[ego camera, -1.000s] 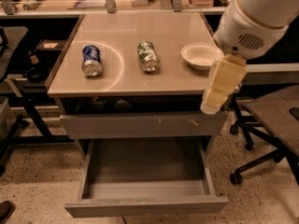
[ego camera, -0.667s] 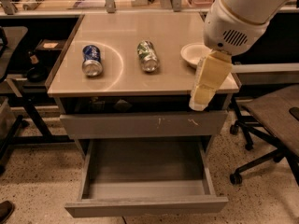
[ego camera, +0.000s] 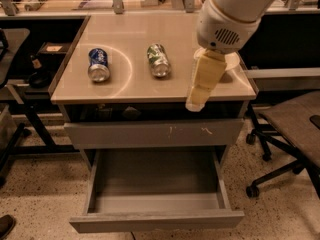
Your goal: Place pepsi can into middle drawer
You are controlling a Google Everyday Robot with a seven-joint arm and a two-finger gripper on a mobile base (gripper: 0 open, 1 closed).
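The pepsi can (ego camera: pixel 98 64), blue with silver ends, lies on its side at the left of the tan cabinet top (ego camera: pixel 125 86). The middle drawer (ego camera: pixel 155 181) is pulled open below, its grey tray bare, its plain front toward me. My gripper (ego camera: pixel 195 104) hangs from the white arm (ego camera: pixel 227 19) over the front right of the cabinet top, pointing down, well to the right of the pepsi can and above the drawers. It holds nothing that I can see.
A green-and-silver can (ego camera: pixel 158 60) lies at the middle of the top. A white bowl (ego camera: pixel 234 62) is mostly hidden behind the arm. The scuffed grey drawer front (ego camera: pixel 155 133) is closed. An office chair (ego camera: pixel 292 129) stands to the right, a black desk frame (ego camera: pixel 30 119) to the left.
The arm and gripper have swung left, from beyond the cabinet's right edge to over its front right part. The cans and the drawer have not moved.
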